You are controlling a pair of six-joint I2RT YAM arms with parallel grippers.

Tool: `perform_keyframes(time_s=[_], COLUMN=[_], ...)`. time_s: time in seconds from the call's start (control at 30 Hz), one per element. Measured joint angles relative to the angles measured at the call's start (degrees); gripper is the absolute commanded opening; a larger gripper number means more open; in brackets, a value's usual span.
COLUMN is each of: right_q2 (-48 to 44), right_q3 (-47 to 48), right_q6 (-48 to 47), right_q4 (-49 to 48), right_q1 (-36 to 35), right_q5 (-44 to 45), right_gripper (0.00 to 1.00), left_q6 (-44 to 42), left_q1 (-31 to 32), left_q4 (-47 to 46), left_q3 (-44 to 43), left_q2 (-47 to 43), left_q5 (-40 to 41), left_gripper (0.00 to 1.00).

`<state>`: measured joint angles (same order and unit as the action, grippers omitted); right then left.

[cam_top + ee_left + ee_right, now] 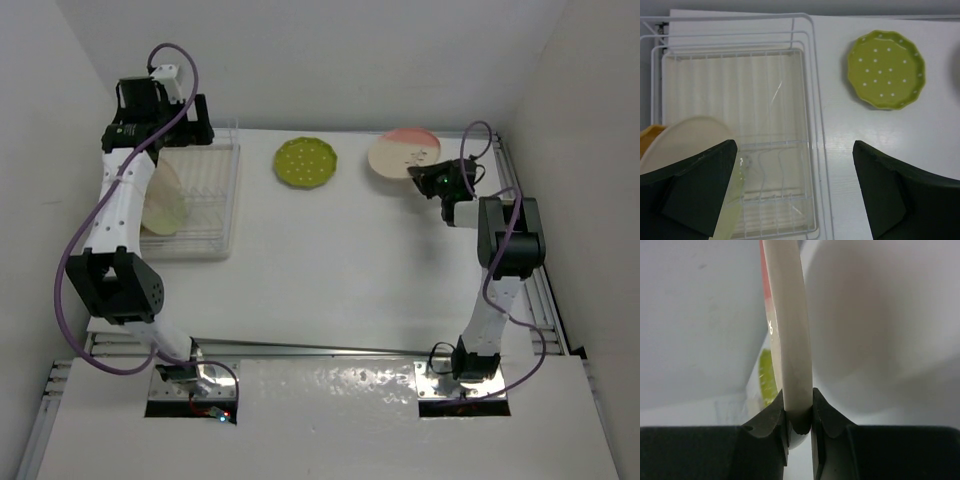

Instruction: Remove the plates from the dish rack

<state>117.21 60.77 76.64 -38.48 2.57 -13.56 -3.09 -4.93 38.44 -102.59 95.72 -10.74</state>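
The dish rack (215,200) (790,100) stands at the table's left. A cream plate (162,200) (685,142) stands on edge in it, with an orange plate (647,134) just behind. My left gripper (190,125) (795,192) hangs open above the rack, nothing between its fingers (697,187). The lime green plate (306,162) (886,69) lies flat on the table. My right gripper (432,180) (799,415) is shut on the rim of the pink plate (403,152) (790,330) at the far right. I cannot tell if that plate rests on the table.
White walls close in the table at the back and on both sides. A metal rail (545,290) runs along the right edge. Purple cables loop off both arms.
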Motion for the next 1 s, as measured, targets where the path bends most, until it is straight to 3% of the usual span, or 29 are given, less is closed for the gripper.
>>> perform_keyframes(time_s=[0.23,0.7,0.83,0.87,1.0], right_q2=[4.0,9.2,11.2,11.6,12.5], right_q3=[0.9,2.4,5.1,5.4,5.5], right_q6=[-0.3,5.3,6.6,7.3,9.2], right_q4=[4.9,-0.9,-0.9,-0.9,0.4], right_q1=[4.4,14.3,14.5,14.5,14.5], right_q5=[3.6,6.6,7.3,7.5,8.4], right_gripper=[0.00,0.01,0.25,0.35,0.45], left_q6=[-2.0,-3.1,-3.6,-3.8,-4.2], left_q1=[-1.2,-3.7,-3.8,-3.8,-3.8], left_q4=[1.7,1.9,2.3,2.4,2.8], left_q3=[0.7,0.7,0.7,0.7,0.7], left_q2=[-1.6,-1.6,-1.6,-1.6,-1.6], left_q5=[2.8,3.3,3.6,3.7,4.2], left_gripper=[1.00,1.00,1.00,1.00,1.00])
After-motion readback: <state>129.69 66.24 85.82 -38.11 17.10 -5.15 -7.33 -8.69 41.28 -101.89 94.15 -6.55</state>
